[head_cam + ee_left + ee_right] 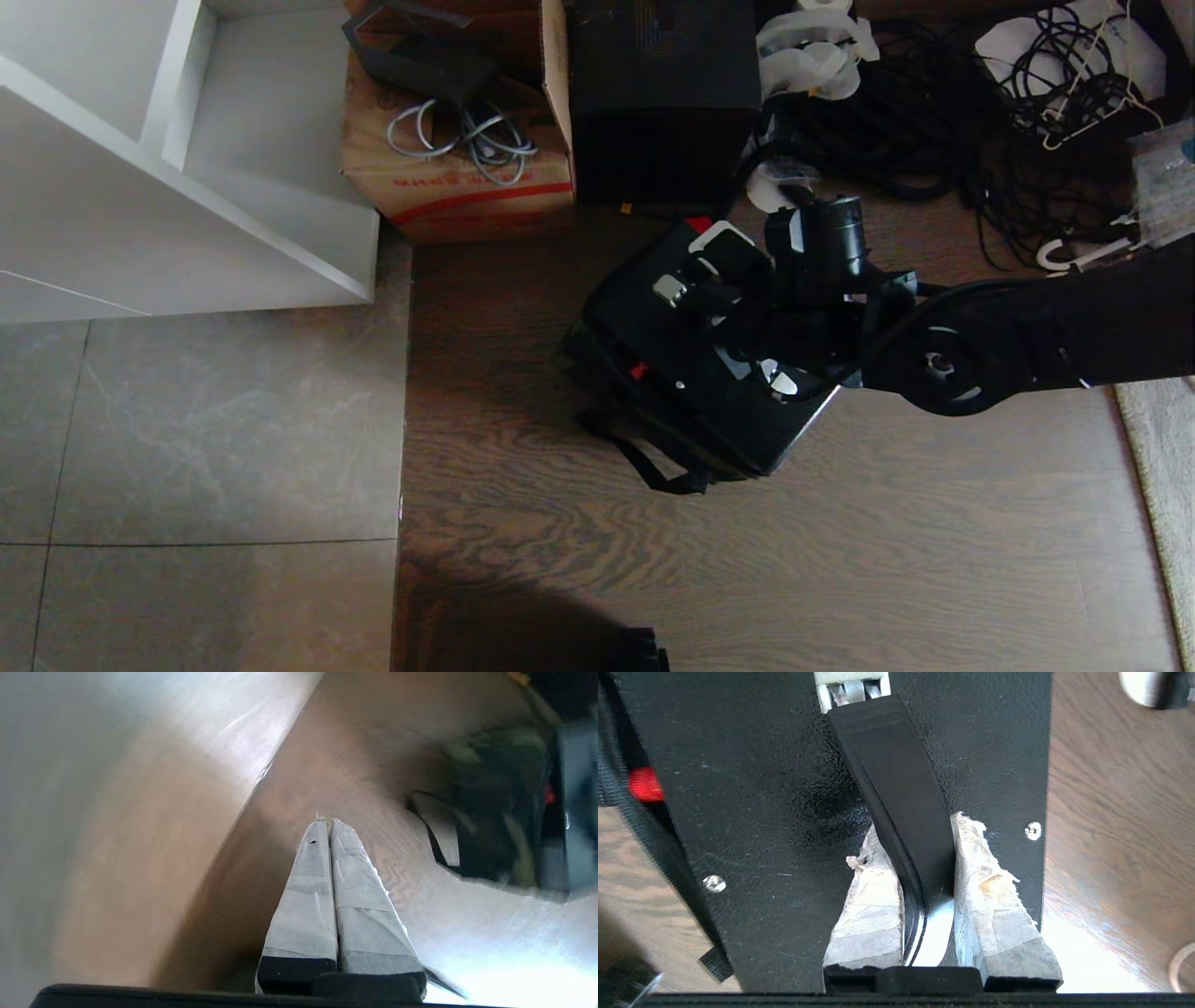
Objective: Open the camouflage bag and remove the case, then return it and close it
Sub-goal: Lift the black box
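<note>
The case (pixel 658 336) is flat and black, and it sits in the open camouflage bag on the wooden floor at the middle of the head view. My right gripper (pixel 915 823) is shut on its black handle bar (pixel 896 774), which ends in a silver bracket (pixel 852 688). In the head view this gripper (pixel 724 299) reaches in from the right. The camouflage bag (pixel 607 392) stands around the case and is mostly hidden by it; its black strap (pixel 653 471) and a bit of red lining (pixel 643 784) show. My left gripper (pixel 329 821) is shut and empty, low over the floor, well short of the bag (pixel 495 812).
Behind the case stand a brown cardboard carton (pixel 457 177) with grey cables on it and a tall black box (pixel 663 93). A white shelf unit (pixel 187 187) fills the back left. A tangle of black cables (pixel 934 121) lies back right, and a rug edge (pixel 1162 467) runs along the right.
</note>
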`<state>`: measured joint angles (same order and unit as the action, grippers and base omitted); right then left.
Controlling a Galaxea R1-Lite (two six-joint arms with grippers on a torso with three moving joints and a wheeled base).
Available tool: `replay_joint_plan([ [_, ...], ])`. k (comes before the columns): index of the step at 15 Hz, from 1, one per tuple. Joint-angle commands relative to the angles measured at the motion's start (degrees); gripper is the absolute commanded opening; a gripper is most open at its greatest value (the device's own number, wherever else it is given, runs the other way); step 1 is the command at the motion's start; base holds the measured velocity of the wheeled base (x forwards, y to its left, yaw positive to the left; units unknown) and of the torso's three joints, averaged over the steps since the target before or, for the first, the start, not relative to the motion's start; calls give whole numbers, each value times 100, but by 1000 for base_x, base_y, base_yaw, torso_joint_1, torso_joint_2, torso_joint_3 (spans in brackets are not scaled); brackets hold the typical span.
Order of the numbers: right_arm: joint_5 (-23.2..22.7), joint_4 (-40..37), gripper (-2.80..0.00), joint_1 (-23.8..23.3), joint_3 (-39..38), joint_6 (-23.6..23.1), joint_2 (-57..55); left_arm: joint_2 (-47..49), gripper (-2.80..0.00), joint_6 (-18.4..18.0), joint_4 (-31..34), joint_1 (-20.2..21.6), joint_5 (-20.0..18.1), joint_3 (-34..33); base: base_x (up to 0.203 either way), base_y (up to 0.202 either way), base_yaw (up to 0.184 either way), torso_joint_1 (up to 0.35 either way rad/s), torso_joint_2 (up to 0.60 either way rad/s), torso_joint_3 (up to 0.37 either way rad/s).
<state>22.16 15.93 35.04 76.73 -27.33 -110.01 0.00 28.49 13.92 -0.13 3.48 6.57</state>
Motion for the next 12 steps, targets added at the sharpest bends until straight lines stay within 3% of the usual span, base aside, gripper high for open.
replay_joint_plan([
  [1, 8, 15, -280, 3, 17, -18, -12, -2, -280, -1483, -2183, 5, -98, -511, 0, 0, 0, 0, 0, 0],
  [2, 8, 15, -280, 3, -4, -22, 6, -1, -280, -2191, -1968, 5, -166, -620, 0, 0, 0, 0, 0, 0],
  [3, 8, 15, -280, 3, -15, -18, -3, 0, -280, -2499, -1730, 5, -229, -697, 0, 0, 0, 0, 0, 0],
  [5, 8, 15, -280, 3, 8, -18, -21, 0, -280, -2719, -1545, 5, -253, -701, 0, 0, 0, 0, 0, 0],
  [7, 8, 15, -280, 3, -2, -27, -3, 0, -280, -3164, -1459, 5, -309, -705, 0, 0, 0, 0, 0, 0],
  [9, 8, 15, -280, 3, 17, -27, -21, -5, -280, -2849, -1459, 5, -304, -705, 0, 0, 0, 0, 0, 0],
  [12, 15, 40, -280, 3, -53, -28, -49, 0, -280, -3063, -1462, 5, -322, -710, 0, 0, 0, 0, 0, 0],
])
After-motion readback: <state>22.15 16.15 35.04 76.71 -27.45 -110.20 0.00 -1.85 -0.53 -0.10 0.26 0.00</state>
